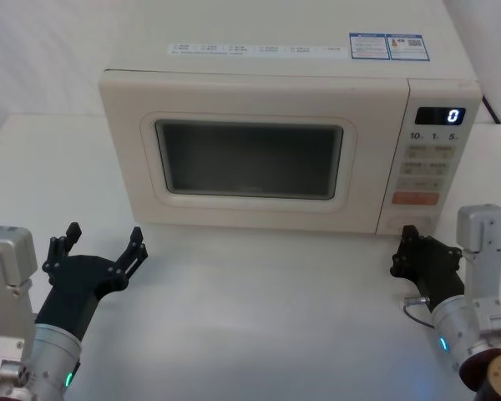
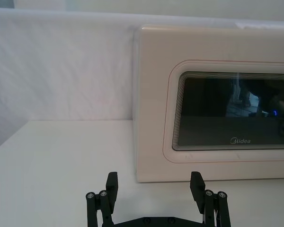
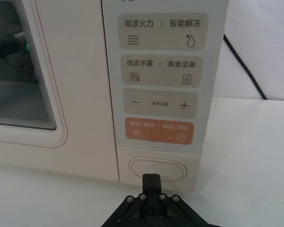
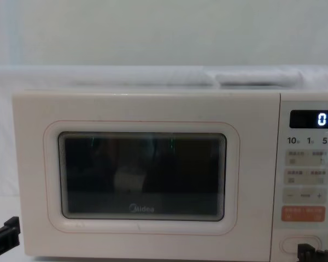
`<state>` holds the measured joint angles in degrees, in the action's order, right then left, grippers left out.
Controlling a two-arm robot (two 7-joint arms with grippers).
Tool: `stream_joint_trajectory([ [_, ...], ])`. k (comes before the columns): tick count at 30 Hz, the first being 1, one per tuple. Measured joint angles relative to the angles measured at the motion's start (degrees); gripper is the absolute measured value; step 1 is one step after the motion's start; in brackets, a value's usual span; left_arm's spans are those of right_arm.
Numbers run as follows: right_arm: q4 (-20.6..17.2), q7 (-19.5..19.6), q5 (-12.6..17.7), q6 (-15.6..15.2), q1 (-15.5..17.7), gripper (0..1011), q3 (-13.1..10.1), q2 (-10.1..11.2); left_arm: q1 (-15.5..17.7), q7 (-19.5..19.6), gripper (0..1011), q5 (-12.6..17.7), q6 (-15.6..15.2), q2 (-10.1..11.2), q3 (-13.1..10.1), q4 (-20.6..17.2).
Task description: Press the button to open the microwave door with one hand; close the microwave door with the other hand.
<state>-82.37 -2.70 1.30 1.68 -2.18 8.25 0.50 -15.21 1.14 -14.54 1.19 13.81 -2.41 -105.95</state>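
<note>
The cream microwave door (image 1: 125,142) with its dark window lies flush with the oven front, shut. The wide pill-shaped button (image 3: 157,168) sits at the bottom of the control panel, under the orange key. My right gripper (image 3: 151,181) is shut, its joined fingertips pointing at the button's lower edge from just in front; I cannot tell whether they touch it. The head view places this right gripper (image 1: 409,236) directly before the button (image 1: 419,222). My left gripper (image 1: 104,232) is open and empty, hovering above the table before the door's lower left corner (image 2: 154,156), a short way off.
The microwave (image 1: 275,75) stands on a white table (image 1: 259,317) with a white backdrop behind it. A black power cable (image 3: 244,66) runs down to the right of the oven. The display (image 4: 310,118) reads 0. Open table lies between the two arms.
</note>
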Motion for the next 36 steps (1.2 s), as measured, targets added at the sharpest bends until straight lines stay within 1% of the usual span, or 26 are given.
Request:
stream_joint_trajectory([
  [11, 2.3, 0.0, -0.8, 0.1, -2.0, 0, -0.3, -0.6, 0.0, 0.0, 1001, 0.0, 0.0, 0.0, 0.0, 0.0],
  [36, 6.8, -0.3, -1.0, 0.7, -5.6, 0, -1.0, -1.4, 0.0, 0.0, 1001, 0.0, 0.0, 0.0, 0.0, 0.0],
])
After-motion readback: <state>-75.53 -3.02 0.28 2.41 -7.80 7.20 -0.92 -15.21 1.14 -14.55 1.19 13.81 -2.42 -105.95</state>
